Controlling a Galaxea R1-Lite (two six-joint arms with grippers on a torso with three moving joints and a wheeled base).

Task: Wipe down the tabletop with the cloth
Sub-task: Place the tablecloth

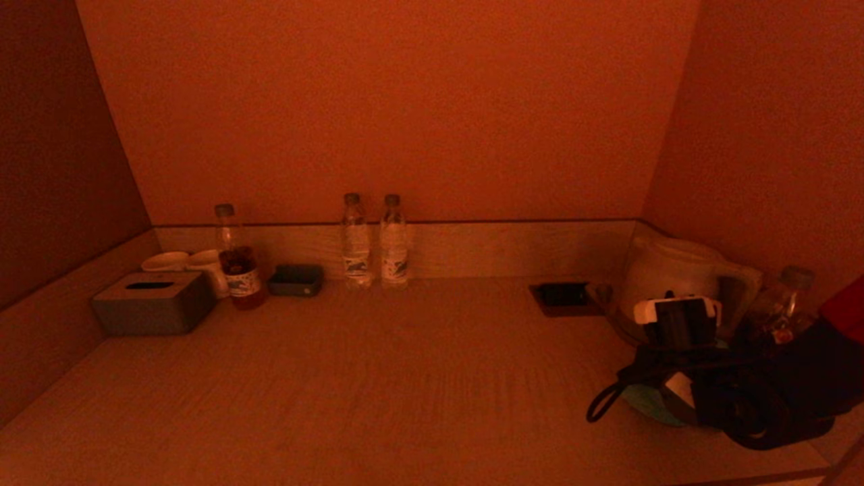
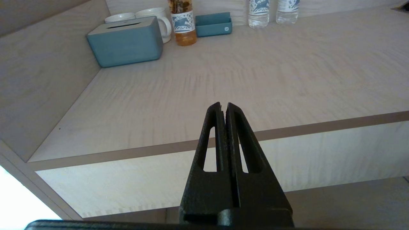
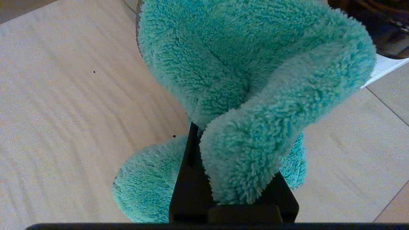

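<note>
The cloth [image 3: 249, 80] is fluffy and teal. My right gripper [image 3: 204, 127] is shut on it, and folds of cloth bulge over and around the black fingers [image 3: 191, 153]. In the head view the right arm is at the right side of the pale wooden tabletop [image 1: 405, 378], with a bit of the cloth [image 1: 646, 402] showing under it, low on the tabletop. My left gripper [image 2: 223, 105] is shut and empty. It hangs in front of the table's front edge [image 2: 319, 126] on the left and is out of the head view.
Along the back wall stand a tissue box [image 1: 154, 304], cups [image 1: 165, 262], a tea bottle [image 1: 237, 260], a small tray [image 1: 295, 279] and two water bottles [image 1: 356, 241]. A socket [image 1: 563, 297], a kettle [image 1: 675, 270] and a bottle [image 1: 783, 304] are beside the right arm. Walls enclose three sides.
</note>
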